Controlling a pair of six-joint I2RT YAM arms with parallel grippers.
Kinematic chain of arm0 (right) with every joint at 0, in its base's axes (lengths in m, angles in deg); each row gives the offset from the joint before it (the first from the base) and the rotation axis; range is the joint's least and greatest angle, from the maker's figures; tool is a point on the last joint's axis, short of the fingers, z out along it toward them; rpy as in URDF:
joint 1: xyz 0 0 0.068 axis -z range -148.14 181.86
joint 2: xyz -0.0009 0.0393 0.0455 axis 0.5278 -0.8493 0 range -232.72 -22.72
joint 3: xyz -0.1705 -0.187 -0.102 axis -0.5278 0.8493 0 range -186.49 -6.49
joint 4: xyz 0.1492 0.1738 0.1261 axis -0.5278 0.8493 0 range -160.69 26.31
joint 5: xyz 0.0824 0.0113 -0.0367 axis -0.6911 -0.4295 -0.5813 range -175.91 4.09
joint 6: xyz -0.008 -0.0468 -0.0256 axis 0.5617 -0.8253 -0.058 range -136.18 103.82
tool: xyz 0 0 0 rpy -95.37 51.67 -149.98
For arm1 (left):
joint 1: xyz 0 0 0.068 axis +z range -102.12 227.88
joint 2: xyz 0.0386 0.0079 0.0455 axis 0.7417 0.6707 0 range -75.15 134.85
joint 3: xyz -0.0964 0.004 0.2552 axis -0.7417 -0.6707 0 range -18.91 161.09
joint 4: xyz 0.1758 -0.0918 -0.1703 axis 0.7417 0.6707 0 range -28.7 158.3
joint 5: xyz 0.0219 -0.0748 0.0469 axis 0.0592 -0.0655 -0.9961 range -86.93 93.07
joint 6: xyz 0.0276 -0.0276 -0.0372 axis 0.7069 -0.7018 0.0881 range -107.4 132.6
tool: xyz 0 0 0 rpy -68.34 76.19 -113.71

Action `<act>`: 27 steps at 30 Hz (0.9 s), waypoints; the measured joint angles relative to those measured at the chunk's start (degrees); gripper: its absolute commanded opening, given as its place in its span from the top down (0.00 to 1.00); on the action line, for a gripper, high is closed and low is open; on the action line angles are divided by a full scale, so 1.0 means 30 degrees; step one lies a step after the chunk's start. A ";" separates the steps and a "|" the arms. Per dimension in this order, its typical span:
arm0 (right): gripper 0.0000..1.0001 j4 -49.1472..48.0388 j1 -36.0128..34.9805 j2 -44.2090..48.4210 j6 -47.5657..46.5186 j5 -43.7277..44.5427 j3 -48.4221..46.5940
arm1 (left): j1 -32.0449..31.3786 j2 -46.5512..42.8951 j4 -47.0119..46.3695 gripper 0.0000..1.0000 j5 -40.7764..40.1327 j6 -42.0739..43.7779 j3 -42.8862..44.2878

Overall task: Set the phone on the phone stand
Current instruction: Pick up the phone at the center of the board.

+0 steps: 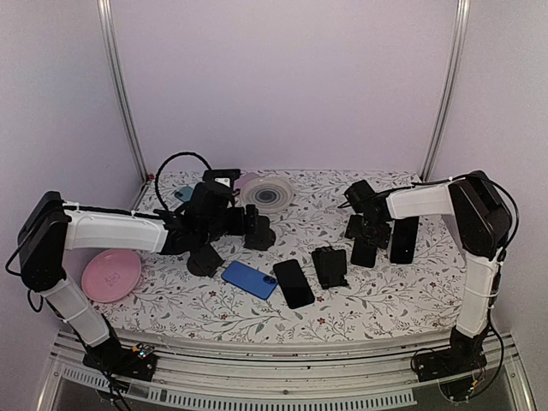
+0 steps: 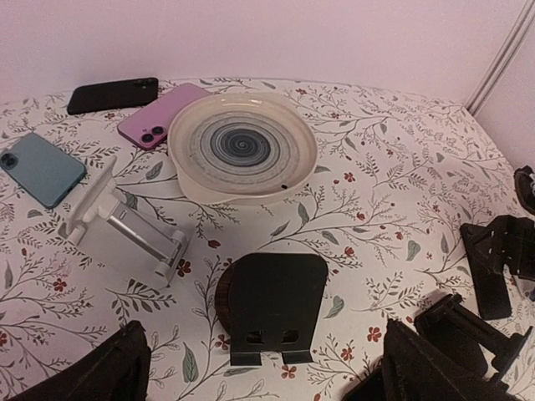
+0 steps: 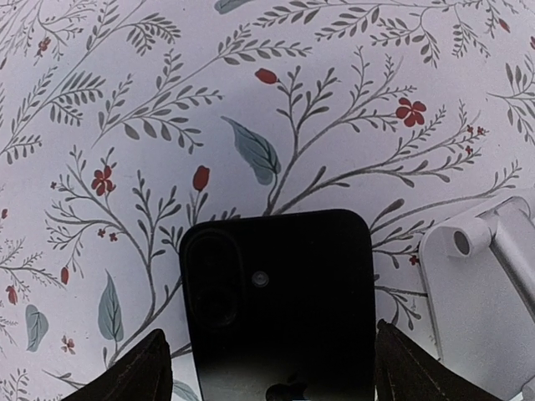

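A black phone [image 3: 280,301], back side up with its camera showing, sits between the fingers of my right gripper [image 3: 269,372]. Both fingers stand apart along its long edges, and the gripper is open around it. From above, this phone [image 1: 363,251] pokes out below the right gripper [image 1: 370,227] at the right of the table. A white phone stand [image 3: 481,292] is just to the phone's right. My left gripper [image 2: 266,368] is open, with a black phone stand [image 2: 276,305] on the cloth just ahead of its fingers. In the top view the left gripper [image 1: 255,229] is left of centre.
A swirl-patterned bowl [image 2: 242,149] stands at the back, beside a white stand [image 2: 125,225] and teal [image 2: 40,169], purple [image 2: 163,114] and black [image 2: 113,94] phones. Nearer lie a blue phone [image 1: 249,279], black phones [image 1: 293,282] [image 1: 404,240], another black stand [image 1: 330,265] and a pink plate [image 1: 111,274].
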 measured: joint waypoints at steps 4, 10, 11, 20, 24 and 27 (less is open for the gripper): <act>0.17 0.0124 0.0036 -0.0466 0.0102 0.0160 -0.0022 | 0.0000 0.0000 0.0000 0.03 -0.0015 -0.0007 -0.0029; 0.19 0.0270 0.0102 -0.0590 0.0124 0.0342 -0.0233 | -0.0007 0.0000 0.0000 0.03 -0.0015 -0.0015 -0.0051; 0.20 0.0270 0.0102 -0.0590 0.0124 0.0357 -0.0240 | -0.0007 0.0000 0.0000 0.03 -0.0015 -0.0036 -0.0051; 0.42 0.0386 0.0124 -0.1122 -0.0168 0.0372 -0.1042 | -0.0007 0.0000 -0.0007 0.03 0.0080 -0.0270 -0.0051; 0.43 0.0357 0.0124 -0.1304 -0.0415 0.0342 -0.1297 | -0.0015 -0.0015 -0.0058 0.03 0.0153 -0.0357 -0.0109; 0.45 0.0386 0.0124 -0.1428 -0.0554 0.0321 -0.1501 | -0.0015 -0.0248 -0.0058 0.03 0.0175 -0.0430 -0.0401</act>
